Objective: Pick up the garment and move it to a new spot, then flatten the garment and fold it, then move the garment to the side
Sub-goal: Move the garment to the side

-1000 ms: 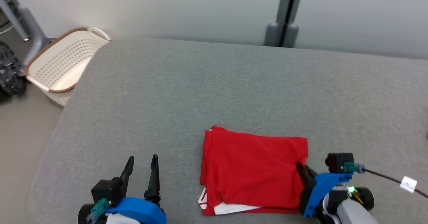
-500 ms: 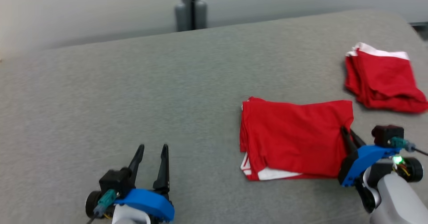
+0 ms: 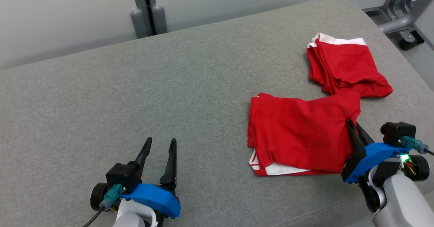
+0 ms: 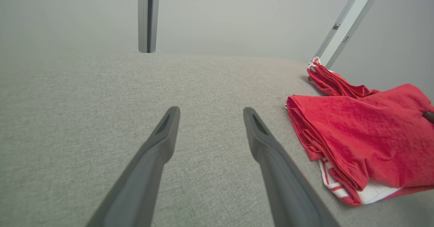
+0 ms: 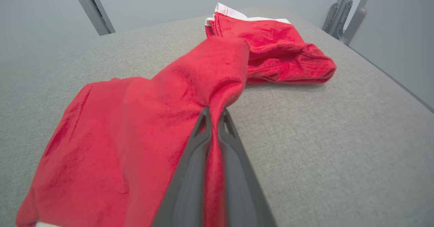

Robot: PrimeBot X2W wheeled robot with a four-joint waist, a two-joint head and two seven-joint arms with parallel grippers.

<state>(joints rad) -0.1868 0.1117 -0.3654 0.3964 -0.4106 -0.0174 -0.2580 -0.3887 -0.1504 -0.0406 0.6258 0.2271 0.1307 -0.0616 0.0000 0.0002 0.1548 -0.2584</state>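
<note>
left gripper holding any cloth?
No, the left gripper stands open over the bare grey surface, apart from the folded red garment.

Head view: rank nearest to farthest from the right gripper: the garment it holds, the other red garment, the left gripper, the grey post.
1. Held garment: pinched at its right edge in the right gripper's jaws.
2. Other red garment: just beyond, far right.
3. Left gripper: off to the left, jaws open.
4. Grey post: behind the far edge, upper left.
</note>
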